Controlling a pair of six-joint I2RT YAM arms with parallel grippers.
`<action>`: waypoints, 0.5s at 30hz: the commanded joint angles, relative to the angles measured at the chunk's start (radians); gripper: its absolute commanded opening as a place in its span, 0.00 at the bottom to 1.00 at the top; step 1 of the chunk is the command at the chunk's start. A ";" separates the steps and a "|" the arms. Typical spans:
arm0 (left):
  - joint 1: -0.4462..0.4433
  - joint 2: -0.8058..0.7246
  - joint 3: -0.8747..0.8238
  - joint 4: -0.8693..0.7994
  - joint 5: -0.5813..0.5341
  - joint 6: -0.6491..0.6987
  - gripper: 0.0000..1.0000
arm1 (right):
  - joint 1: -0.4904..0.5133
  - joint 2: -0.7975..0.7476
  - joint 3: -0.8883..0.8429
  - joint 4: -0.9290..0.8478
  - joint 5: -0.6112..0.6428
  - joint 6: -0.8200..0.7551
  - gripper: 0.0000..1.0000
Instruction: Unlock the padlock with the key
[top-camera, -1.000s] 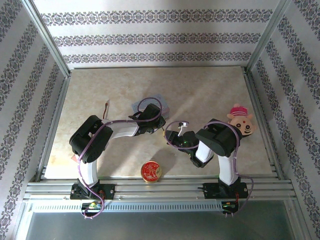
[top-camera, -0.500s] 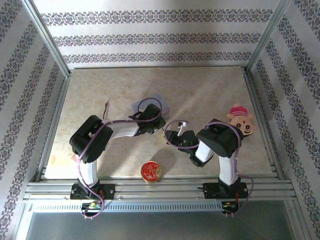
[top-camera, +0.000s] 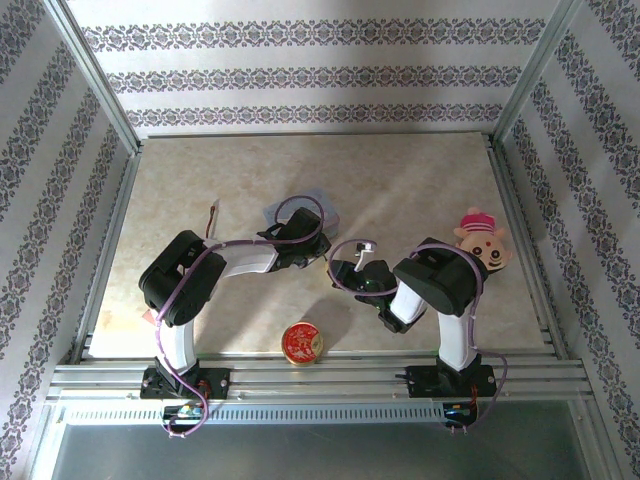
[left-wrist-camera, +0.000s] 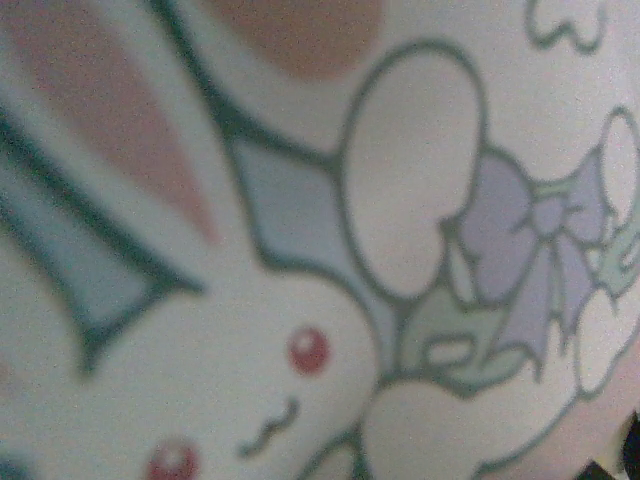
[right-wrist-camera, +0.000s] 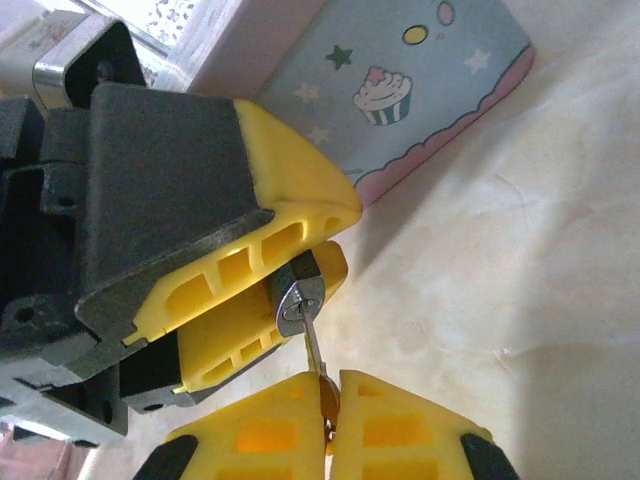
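Note:
In the right wrist view, my left gripper (right-wrist-camera: 345, 240) has its yellow fingers (right-wrist-camera: 290, 215) shut on the small dark padlock (right-wrist-camera: 298, 298), whose silvery keyhole face points at the camera. The thin metal key (right-wrist-camera: 314, 348) has its tip in the keyhole. My right gripper (right-wrist-camera: 330, 385) is shut on the key's head. From above, the left gripper (top-camera: 318, 258) and the right gripper (top-camera: 346, 268) meet just above the table's middle; padlock and key are too small to make out there. The padlock's shackle is hidden between the fingers.
The pastel-blue box (top-camera: 322, 200) with its cartoon rabbit picture (left-wrist-camera: 300, 300) lies right behind and under the left gripper. A round red-and-gold tin (top-camera: 301, 342) sits near the front edge. A plush toy (top-camera: 482, 243) is at the right, a small card (top-camera: 214, 214) at the left.
The right wrist has stayed still near the left gripper. Both grips stay as they were.

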 joint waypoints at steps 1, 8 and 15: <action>-0.033 0.004 -0.012 -0.028 0.067 -0.019 0.01 | 0.022 0.046 0.016 -0.049 0.079 0.069 0.00; -0.036 0.013 -0.011 -0.018 0.086 -0.041 0.01 | 0.088 -0.017 0.014 -0.097 0.237 -0.019 0.00; -0.041 0.017 -0.005 -0.022 0.097 -0.043 0.01 | 0.116 -0.069 0.009 -0.146 0.334 -0.103 0.00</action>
